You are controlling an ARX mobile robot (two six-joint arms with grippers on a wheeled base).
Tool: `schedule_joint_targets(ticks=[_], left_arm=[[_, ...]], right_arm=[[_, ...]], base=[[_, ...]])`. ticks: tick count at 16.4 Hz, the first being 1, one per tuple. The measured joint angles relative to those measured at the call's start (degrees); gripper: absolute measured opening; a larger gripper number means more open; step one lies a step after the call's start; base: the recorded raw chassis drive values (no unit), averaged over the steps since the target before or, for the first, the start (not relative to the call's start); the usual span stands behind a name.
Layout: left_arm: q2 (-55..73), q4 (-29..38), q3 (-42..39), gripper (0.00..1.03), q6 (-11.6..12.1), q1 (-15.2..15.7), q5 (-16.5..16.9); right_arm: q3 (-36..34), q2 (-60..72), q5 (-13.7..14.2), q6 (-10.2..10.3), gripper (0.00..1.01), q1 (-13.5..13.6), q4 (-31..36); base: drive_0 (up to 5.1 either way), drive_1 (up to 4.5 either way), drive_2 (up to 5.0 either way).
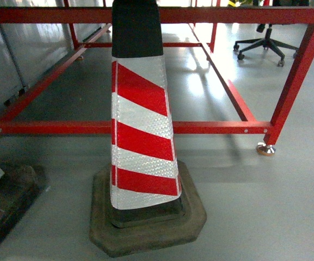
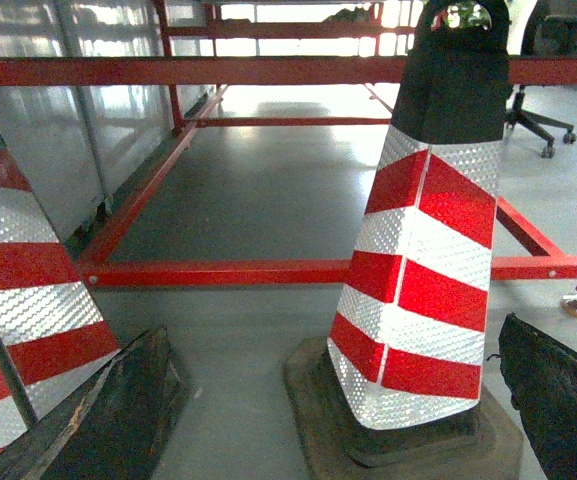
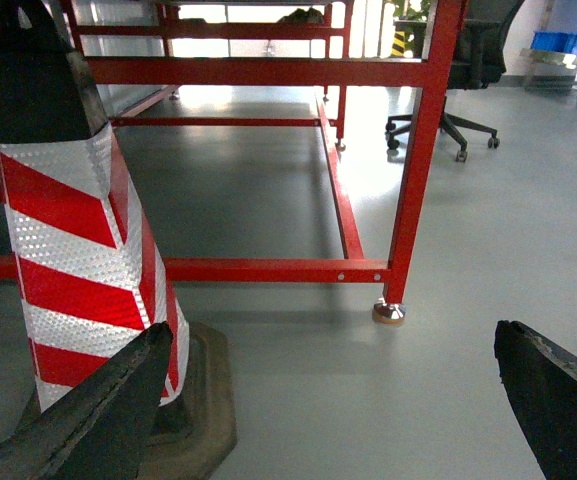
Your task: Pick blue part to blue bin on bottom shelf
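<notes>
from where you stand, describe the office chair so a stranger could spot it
Start at the red metal frame behind the striped cone. Follow it to its far right end, then look past it across the shiny grey floor. The chair is the only black thing on a star-shaped wheeled base.

Traffic cone (image 1: 141,130): red and white bands of reflective sheeting, fine prismatic grain, glinting; top section (image 1: 137,27) plain matt black. Base (image 1: 146,228) under the cone: dull grey-brown rubber by the look, scuffed and rough at the edges. Frame (image 1: 222,127) behind the cone: painted red metal tubing, semi-gloss, small bolts showing; foot (image 1: 265,149) a shiny metal disc. Floor (image 1: 265,206) around the cone: smooth grey coating, glossy, mirroring window light. Finger pads (image 3: 548,395) low in the right wrist view: black, matt, rough and worn along the edges.
</notes>
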Motion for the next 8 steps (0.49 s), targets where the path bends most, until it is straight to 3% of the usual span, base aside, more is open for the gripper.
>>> schedule_joint_targets(ticks=[8], left_arm=[[0.0,0.0,0.0,0.98,0.0,0.0,0.0]], right_arm=[[0.0,0.0,0.0,0.0,0.98,0.0,0.0]], base=[[0.0,0.0,0.0]])
